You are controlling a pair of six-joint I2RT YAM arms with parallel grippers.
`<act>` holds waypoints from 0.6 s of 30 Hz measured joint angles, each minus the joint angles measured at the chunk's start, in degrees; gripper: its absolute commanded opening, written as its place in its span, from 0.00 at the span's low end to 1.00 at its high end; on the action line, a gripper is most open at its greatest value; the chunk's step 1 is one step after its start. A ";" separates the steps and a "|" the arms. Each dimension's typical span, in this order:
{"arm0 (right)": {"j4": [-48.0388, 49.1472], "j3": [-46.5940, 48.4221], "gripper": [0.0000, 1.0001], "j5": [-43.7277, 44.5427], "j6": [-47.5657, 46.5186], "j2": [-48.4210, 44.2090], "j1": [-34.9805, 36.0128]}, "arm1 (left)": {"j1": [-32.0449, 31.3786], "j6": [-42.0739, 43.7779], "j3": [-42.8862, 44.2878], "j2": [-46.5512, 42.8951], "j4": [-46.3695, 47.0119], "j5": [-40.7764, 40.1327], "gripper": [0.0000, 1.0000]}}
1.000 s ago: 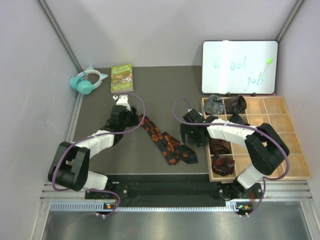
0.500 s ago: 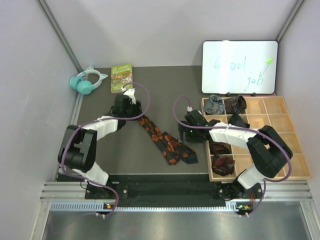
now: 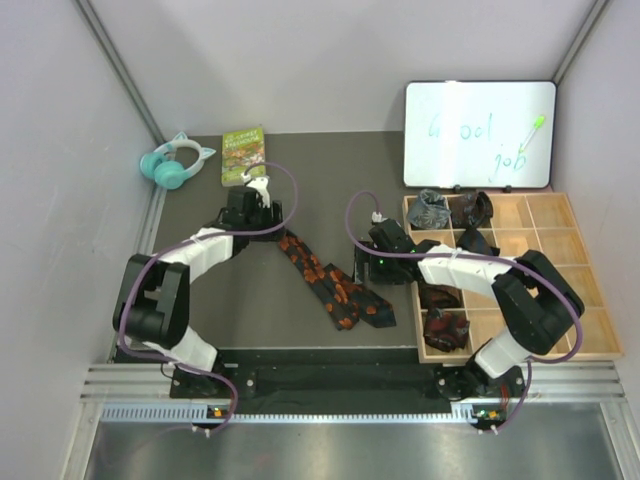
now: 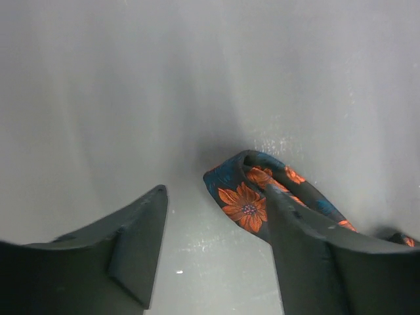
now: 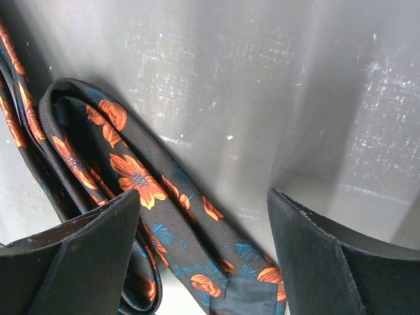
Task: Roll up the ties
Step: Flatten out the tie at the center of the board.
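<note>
A black tie with orange flowers (image 3: 335,283) lies flat and diagonal in the middle of the table. My left gripper (image 3: 270,226) is at its far narrow end and stands open. In the left wrist view that folded end (image 4: 248,197) lies just ahead of the right finger (image 4: 308,249), and shows in the left gripper's gap. My right gripper (image 3: 362,268) is open over the wide end. In the right wrist view the tie (image 5: 141,180) lies doubled under the right gripper (image 5: 203,197). Rolled ties sit in the tray: grey (image 3: 430,210), dark brown (image 3: 470,208), maroon (image 3: 445,328).
A wooden tray (image 3: 560,250) with several compartments stands at the right. A whiteboard (image 3: 478,135) leans at the back right. A green book (image 3: 243,155) and teal cat-ear headphones (image 3: 175,162) lie at the back left. Grey walls enclose the table.
My left arm has shifted its wrist only a little, with the gripper still just behind the tie's narrow end. The right arm has barely shifted. The tie lies as before.
</note>
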 measured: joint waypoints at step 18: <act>1.11 0.04 0.78 -1.05 -0.59 0.39 0.00 | 1.33 -3.87 -0.02 0.44 -5.73 -0.15 0.58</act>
